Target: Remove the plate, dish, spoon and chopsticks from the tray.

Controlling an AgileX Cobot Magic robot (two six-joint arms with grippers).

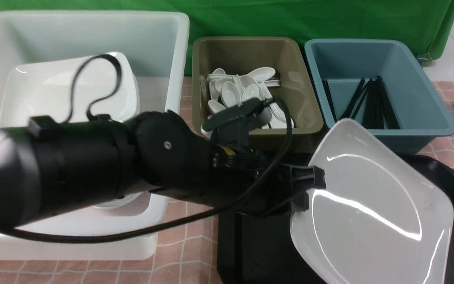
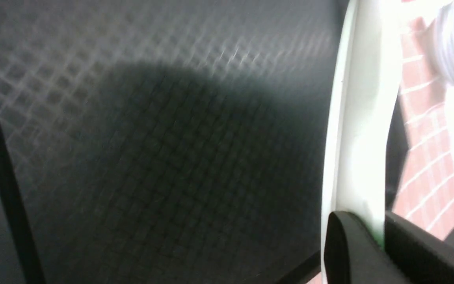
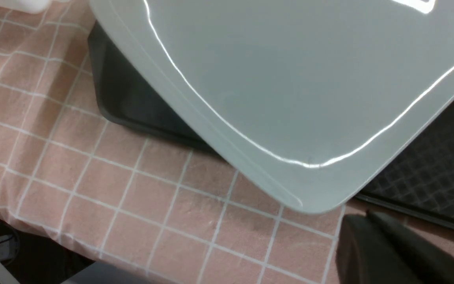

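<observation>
My left gripper point(image 1: 309, 190) is clamped on the plate point(image 1: 373, 205) — in the left wrist view its two black fingers point(image 2: 345, 248) pinch the white rim edge-on, one on each face. The plate hangs tilted from that grip above the tray point(image 1: 250, 248), hollow face toward the front camera. From the right wrist camera, one rounded corner juts past the tray's rim over the pink checked cloth point(image 3: 93, 177). Whether any edge touches the tray I cannot tell. My right gripper point(image 3: 365, 228) has its jaws together on nothing, just beside that corner. Beyond the tray — a white tub point(image 1: 93, 31), an olive bin point(image 1: 250, 49) of spoons point(image 1: 231, 90) and a blue bin point(image 1: 412, 71) of chopsticks point(image 1: 373, 102).
</observation>
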